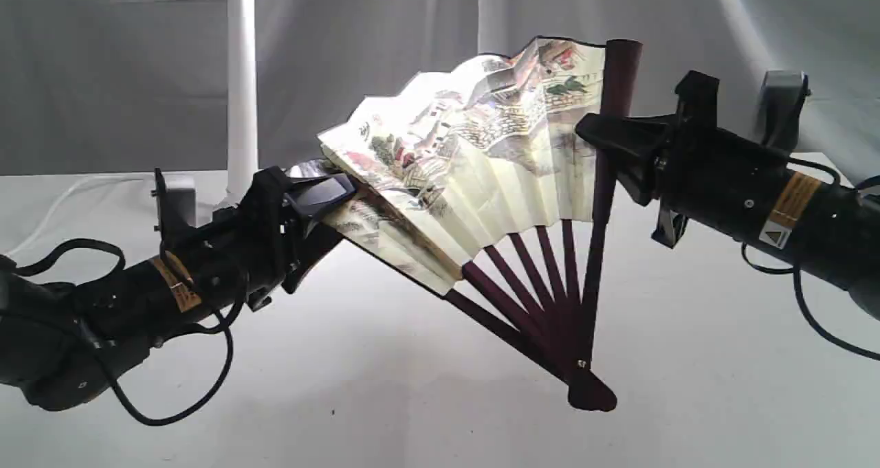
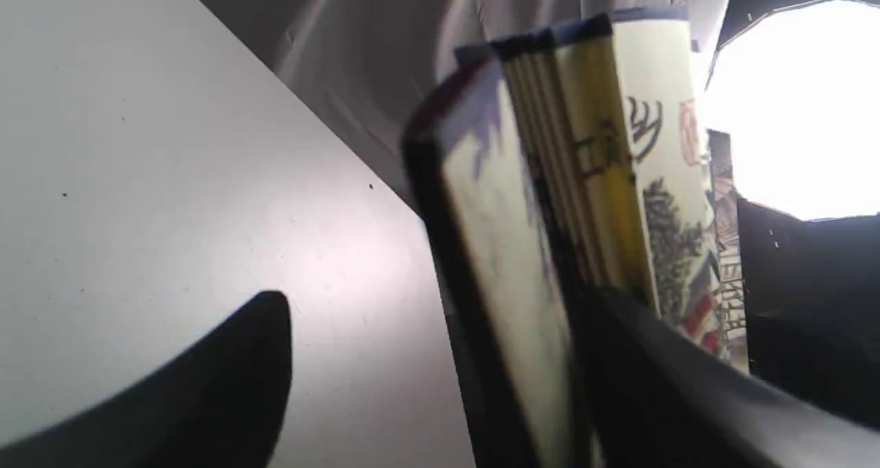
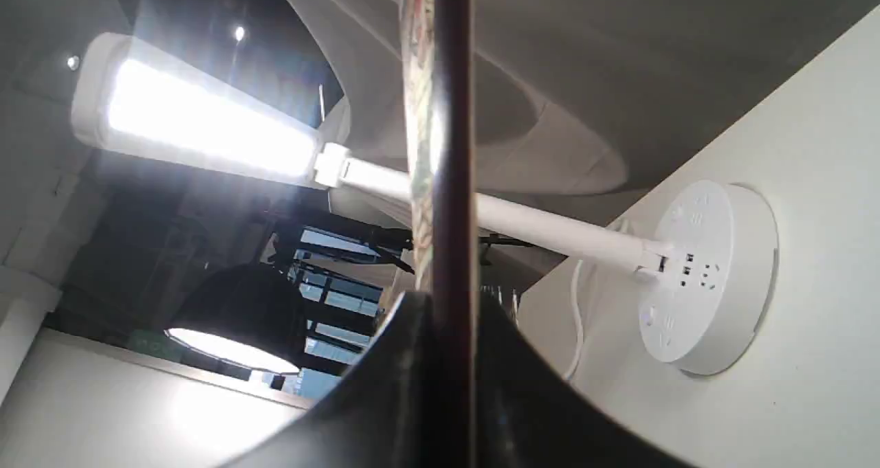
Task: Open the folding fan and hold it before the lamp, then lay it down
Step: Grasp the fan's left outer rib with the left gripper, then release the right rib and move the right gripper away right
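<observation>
Now the cream pleated paper folding fan (image 1: 481, 159) with maroon wooden ribs stands half-spread, pivot down by the white bench (image 1: 357, 392) — right jaws clamp its guard stick, left jaws gape around its unspread pleats.

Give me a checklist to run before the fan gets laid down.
1. Right hand shut on the folding fan, at its guard stick: ok.
2. Left hand gripping the far pleats: not ok; one finger stands clear of them.
3. Fan fully spread: not ok; pleats by the left hand are bunched.
4. Lamp lit: ok.
5. Fan's pivot resting on the table: cannot tell.
</observation>
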`<state>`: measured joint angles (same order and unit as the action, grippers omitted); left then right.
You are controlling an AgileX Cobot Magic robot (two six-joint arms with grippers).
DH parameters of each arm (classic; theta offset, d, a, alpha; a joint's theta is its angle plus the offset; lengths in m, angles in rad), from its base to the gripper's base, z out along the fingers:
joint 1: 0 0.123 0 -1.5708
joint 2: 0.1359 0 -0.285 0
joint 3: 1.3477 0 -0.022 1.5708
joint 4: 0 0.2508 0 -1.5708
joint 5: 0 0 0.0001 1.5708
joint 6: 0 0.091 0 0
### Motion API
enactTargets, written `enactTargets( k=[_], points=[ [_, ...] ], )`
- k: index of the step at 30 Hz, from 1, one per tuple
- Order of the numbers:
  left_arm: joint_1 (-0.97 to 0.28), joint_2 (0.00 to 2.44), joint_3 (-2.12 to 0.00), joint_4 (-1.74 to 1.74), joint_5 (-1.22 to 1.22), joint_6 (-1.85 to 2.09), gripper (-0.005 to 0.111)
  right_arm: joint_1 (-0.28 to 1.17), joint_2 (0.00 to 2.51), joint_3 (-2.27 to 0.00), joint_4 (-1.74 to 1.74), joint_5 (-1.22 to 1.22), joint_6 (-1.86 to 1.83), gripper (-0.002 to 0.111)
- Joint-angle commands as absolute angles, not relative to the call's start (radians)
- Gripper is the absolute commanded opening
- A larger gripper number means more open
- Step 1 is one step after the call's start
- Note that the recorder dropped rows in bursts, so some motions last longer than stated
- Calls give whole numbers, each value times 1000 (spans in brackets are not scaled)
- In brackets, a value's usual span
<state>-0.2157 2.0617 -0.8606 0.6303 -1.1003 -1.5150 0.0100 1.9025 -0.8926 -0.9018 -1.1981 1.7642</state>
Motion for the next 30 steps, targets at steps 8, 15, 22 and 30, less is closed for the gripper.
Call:
enactTargets(
  k=[8, 15, 22, 30],
  points=[
    [-279, 2062, -866, 508, -1119, -1517, 61, 10, 1892, -892, -906, -1221, 1765, 0],
    [-279, 2062, -866, 486, -1124, -1517, 55, 10, 1892, -892, -908, -1221, 1765, 0],
    [-279, 2062, -866, 490, -1124, -1489, 16, 10, 1892, -892, -916, -1221, 1765, 0],
    [-279, 2062, -866, 490, -1124, -1489, 0, 10, 1892, -892, -927, -1221, 1765, 0]
  ],
)
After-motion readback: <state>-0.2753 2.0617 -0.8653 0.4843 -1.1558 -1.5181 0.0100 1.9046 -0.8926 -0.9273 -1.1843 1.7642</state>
